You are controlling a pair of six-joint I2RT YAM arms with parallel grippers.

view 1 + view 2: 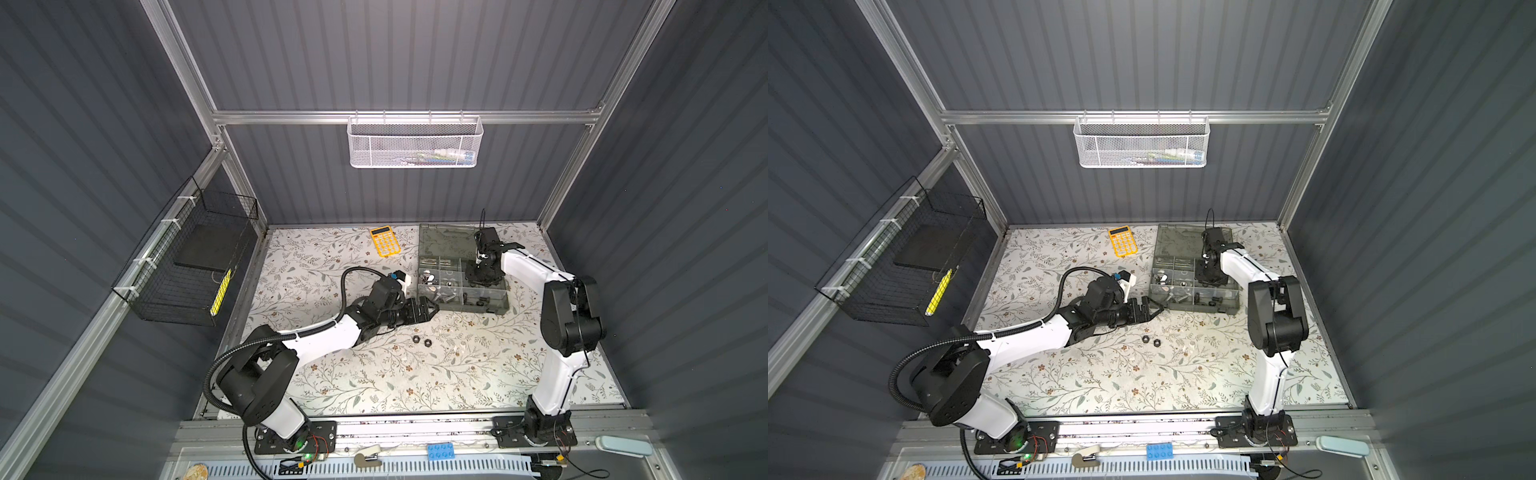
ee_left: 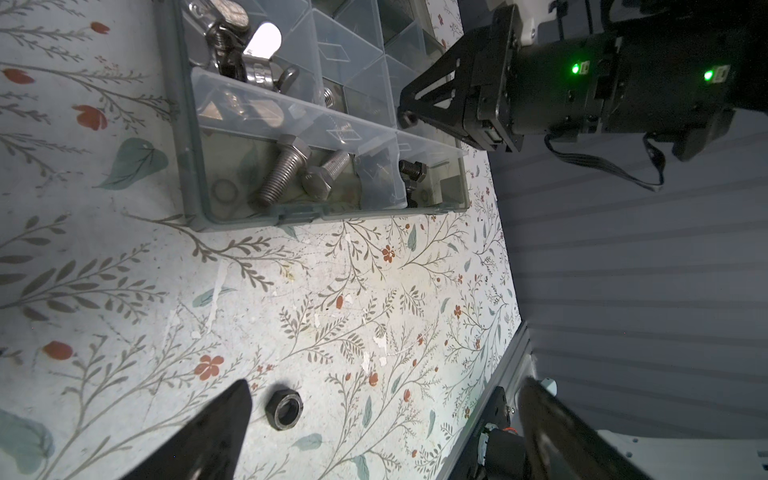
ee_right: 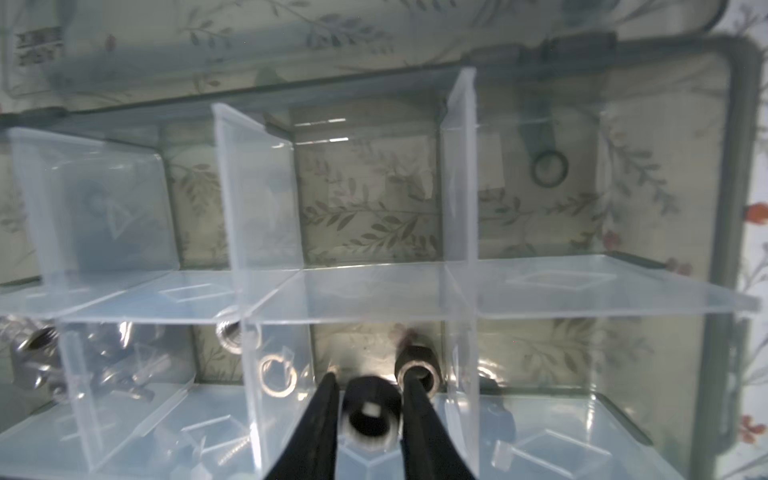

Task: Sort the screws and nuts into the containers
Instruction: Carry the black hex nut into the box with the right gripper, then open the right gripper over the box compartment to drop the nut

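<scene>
Pointing straight down into the organizer box (image 1: 478, 311), far right on the table (image 1: 332, 374): the right gripper (image 1: 482, 281). Between its fingertips (image 3: 328, 403) in the right wrist view, a blurred black nut (image 3: 370, 415), over a compartment toward the right of the middle row, with a second black nut (image 3: 417, 370) lying in there just beside one finger. Hardly any gap on either side of the blurred one; cannot tell whether pinched or loose.

Held above the table just left of the box's near left corner: the left gripper (image 1: 432, 309), fingers (image 2: 216, 432) spread wide. On the table just near of it, in both top views, two loose black nuts (image 1: 415, 339) side by side, almost touching; one such nut (image 2: 284, 410) just beside a finger in the left wrist view.

In the near left compartment, two silver screws (image 2: 282, 170) touching each other; in the next compartment to the right, black screws (image 2: 411, 168); in the compartment just beyond the silver screws, a heap of silver winged nuts (image 2: 249, 50). On the far side, the lid (image 1: 446, 239) folded back, with an orange calculator (image 1: 385, 241) just left of it
</scene>
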